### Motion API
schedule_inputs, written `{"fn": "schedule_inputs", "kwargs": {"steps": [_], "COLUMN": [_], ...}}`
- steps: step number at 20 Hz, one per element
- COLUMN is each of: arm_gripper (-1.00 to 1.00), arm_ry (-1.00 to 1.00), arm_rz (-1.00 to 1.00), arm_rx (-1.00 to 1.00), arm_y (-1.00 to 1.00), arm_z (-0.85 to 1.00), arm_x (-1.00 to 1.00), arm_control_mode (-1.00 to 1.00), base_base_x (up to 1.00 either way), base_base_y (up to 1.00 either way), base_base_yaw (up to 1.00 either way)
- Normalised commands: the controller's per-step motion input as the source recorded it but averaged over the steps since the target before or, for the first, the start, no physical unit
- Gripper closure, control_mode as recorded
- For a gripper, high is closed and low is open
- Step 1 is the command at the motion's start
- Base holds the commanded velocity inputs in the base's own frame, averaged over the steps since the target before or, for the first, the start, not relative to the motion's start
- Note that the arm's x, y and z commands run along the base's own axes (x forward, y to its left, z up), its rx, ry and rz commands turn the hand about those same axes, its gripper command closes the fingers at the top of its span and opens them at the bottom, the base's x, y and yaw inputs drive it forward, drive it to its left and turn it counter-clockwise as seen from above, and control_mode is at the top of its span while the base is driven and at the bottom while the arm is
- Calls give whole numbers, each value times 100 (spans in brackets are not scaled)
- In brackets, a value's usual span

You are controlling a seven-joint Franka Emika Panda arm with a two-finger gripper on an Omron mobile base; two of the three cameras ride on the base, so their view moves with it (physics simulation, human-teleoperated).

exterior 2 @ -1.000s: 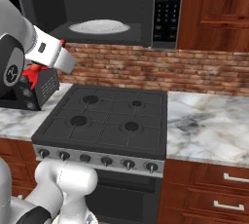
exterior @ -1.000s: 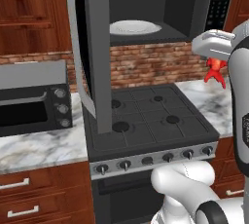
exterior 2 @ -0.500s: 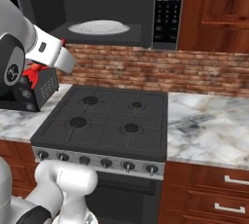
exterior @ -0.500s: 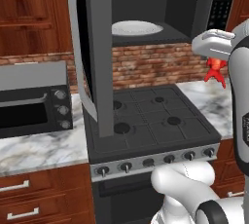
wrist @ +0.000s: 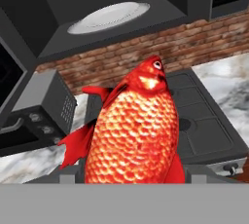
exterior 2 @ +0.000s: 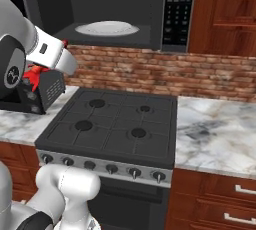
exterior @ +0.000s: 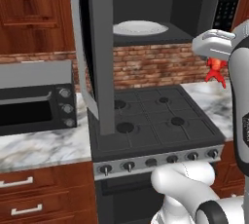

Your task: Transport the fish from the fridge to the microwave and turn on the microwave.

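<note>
Hand view: gripper [wrist: 131, 179] pinching the glossy, scaly red fish [wrist: 133, 133] before the open microwave's [wrist: 121, 4] round white plate [wrist: 109, 16].

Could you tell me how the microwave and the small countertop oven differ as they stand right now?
The microwave hangs above the stove with its door swung open; the countertop oven sits on the marble counter with its door shut. The microwave holds a white round plate and has a button panel; the oven has round knobs. Both are dark grey boxes.
</note>
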Motion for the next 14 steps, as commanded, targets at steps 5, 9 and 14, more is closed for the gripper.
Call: {"fn": "schedule_inputs", "kwargs": {"steps": [5, 9, 14], "arm_gripper": [100, 100, 100], "arm_ry": [0, 0, 0], "arm_rz": [0, 0, 0], "arm_rx": [0, 0, 0], "arm_y": [0, 0, 0], "arm_z": [0, 0, 0], "arm_x": [0, 0, 0], "arm_control_mode": [100, 100, 100], "base_base_x": [32, 47, 50], "base_base_y": [0, 0, 0], "base_base_yaw": [7, 1, 0]}}
